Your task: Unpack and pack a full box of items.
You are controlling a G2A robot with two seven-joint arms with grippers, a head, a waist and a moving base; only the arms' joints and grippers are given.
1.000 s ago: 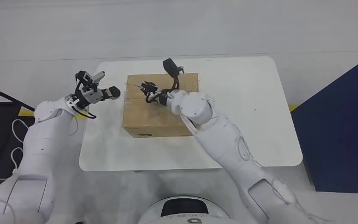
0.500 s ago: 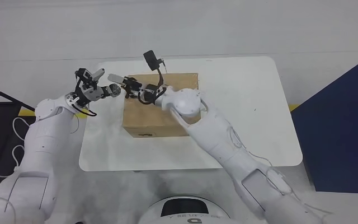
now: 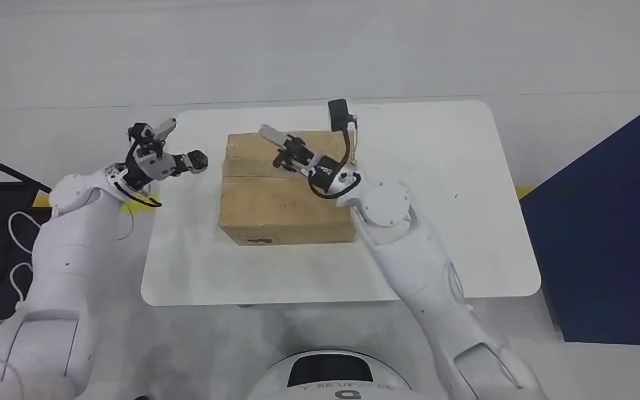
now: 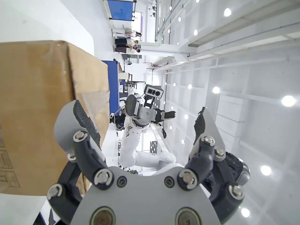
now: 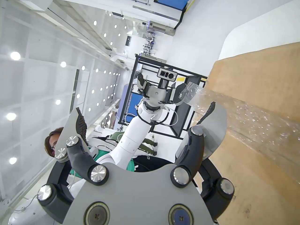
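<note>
Where grey metal fingers tipped with dark ribbed pads fill the foreground of each wrist view, the left gripper and the right gripper both stand spread wide with nothing between them. Just beyond them the box sits shut on the left half of the smooth white, round-cornered table, with the right gripper above its far left top and the left gripper beside its far left corner, not touching it. It is plain brown cardboard, square-edged, with clear crinkly tape along the top seam.
</note>
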